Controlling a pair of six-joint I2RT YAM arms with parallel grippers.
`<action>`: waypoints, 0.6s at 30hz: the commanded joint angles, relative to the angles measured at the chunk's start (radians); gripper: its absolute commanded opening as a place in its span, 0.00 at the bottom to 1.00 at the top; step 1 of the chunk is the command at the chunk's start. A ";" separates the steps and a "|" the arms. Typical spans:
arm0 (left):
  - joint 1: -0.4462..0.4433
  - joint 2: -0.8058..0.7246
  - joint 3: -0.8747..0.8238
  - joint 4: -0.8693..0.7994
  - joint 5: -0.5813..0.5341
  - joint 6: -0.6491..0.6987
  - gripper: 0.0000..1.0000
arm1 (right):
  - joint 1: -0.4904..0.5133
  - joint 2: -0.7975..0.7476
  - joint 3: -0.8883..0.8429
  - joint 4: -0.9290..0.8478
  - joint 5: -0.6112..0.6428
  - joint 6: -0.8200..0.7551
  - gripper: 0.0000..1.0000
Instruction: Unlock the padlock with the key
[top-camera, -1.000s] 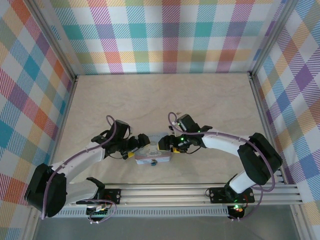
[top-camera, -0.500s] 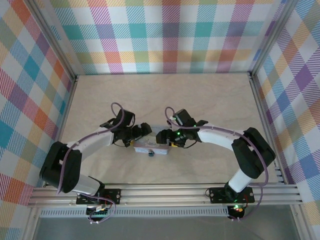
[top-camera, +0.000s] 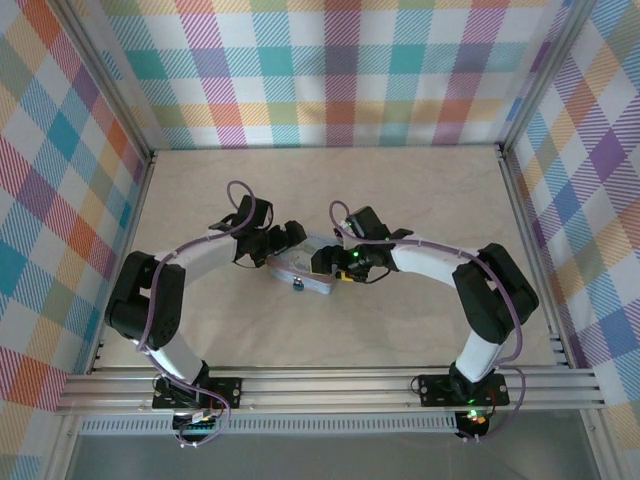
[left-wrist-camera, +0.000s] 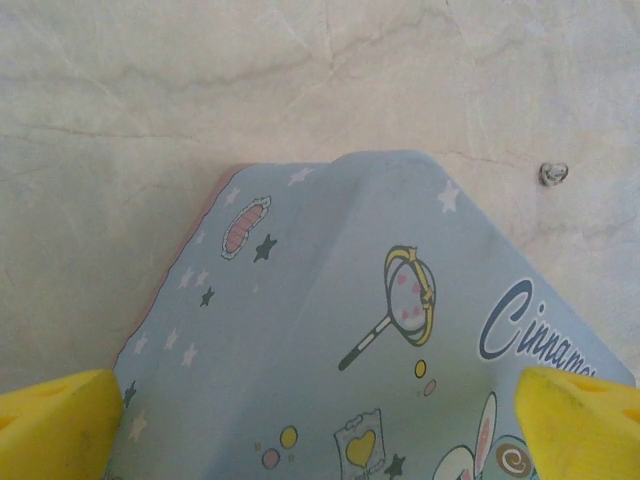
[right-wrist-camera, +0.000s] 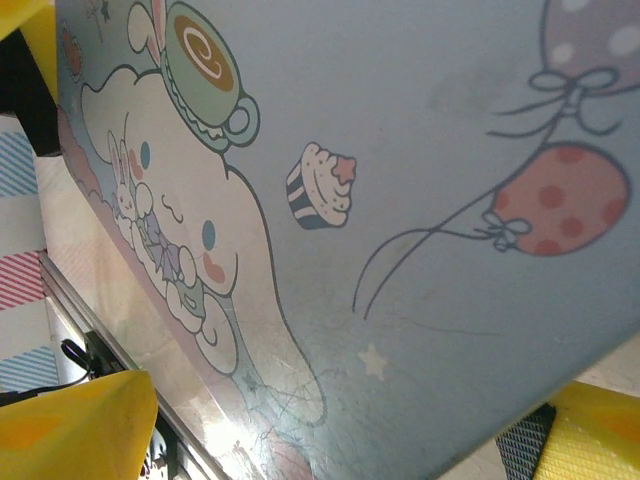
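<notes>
1. The pale blue rectangular tin with a white cartoon dog (top-camera: 303, 268) is sitting over the middle of the pale, faintly veined tabletop (top-camera: 420, 200), between the two arms.
2. The left end effector (top-camera: 285, 247) is reaching in at the tin's left end. Its yellow pads (left-wrist-camera: 55, 425) are standing wide apart with a corner of the tin lying between them. Contact with the tin cannot be confirmed.
3. The right end effector (top-camera: 325, 265) is reaching in at the tin's right end. Its yellow pads (right-wrist-camera: 70, 425) are standing wide apart, clear of the edges of the printed lid.
4. The tiny teal-blue and dark padlock with a thin silvery shackle (top-camera: 298, 287) is sitting against the tin's near edge, between the two end effectors.
5. A small silvery item (left-wrist-camera: 553, 173) is lying on the tabletop beyond the tin's corner. It is too small to identify.
</notes>
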 joint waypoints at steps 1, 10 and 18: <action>-0.005 0.000 0.032 0.013 0.071 0.014 1.00 | 0.001 0.009 0.023 0.087 -0.044 -0.033 0.87; 0.028 -0.062 0.035 -0.009 -0.009 0.014 1.00 | -0.015 -0.043 -0.029 0.057 0.004 -0.053 0.93; 0.038 -0.171 0.044 -0.091 -0.101 0.066 1.00 | -0.017 -0.165 -0.094 -0.022 0.095 -0.086 1.00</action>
